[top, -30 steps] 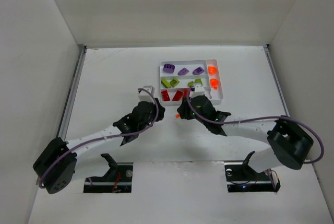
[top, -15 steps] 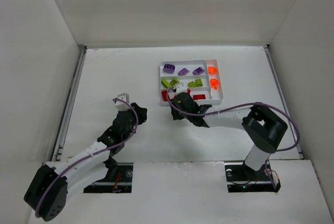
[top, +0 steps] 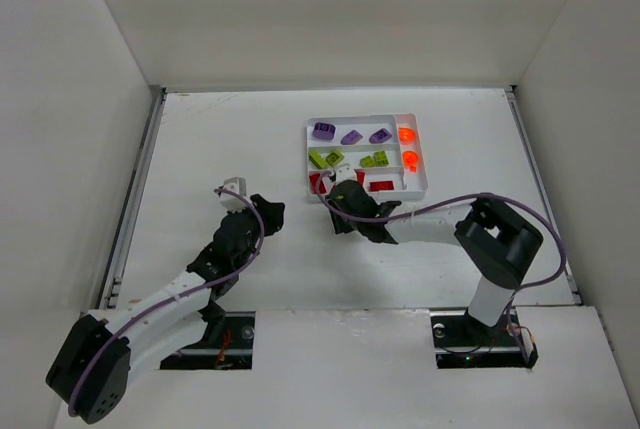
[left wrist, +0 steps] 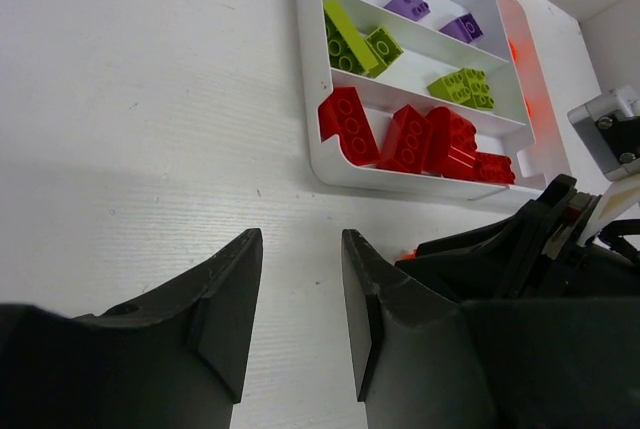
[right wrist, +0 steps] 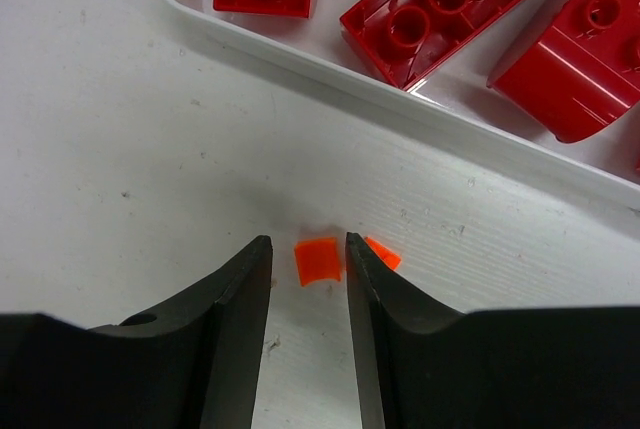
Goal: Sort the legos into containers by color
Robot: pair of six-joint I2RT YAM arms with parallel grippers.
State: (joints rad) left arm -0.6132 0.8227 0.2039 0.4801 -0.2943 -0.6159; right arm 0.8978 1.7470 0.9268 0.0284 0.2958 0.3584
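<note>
While the right gripper (right wrist: 306, 243) hangs low over the table (right wrist: 120, 149), its two black fingers stand a little apart. A small orange piece (right wrist: 319, 261) lies flat on the surface between them, close against one finger with a sliver of gap to the other, so nothing is clamped. Another scrap of orange shows just past that finger, and whether it's the same piece, can't tell. Right beyond the fingertips runs the near wall of the white tray (right wrist: 420, 99), and just behind it, red bricks (right wrist: 450, 9) sit in the nearest long slot. From above, lime green bricks (top: 322, 158) lie in the middle slot, purple pieces (top: 323, 130) in the far one, and two orange rounds (top: 407, 134) glow in the narrow slot across the ends. Over on the other side, the left gripper (left wrist: 300, 239) hovers above bare table, well to the left of the tray, jaws a narrow gap apart with nothing between them.
</note>
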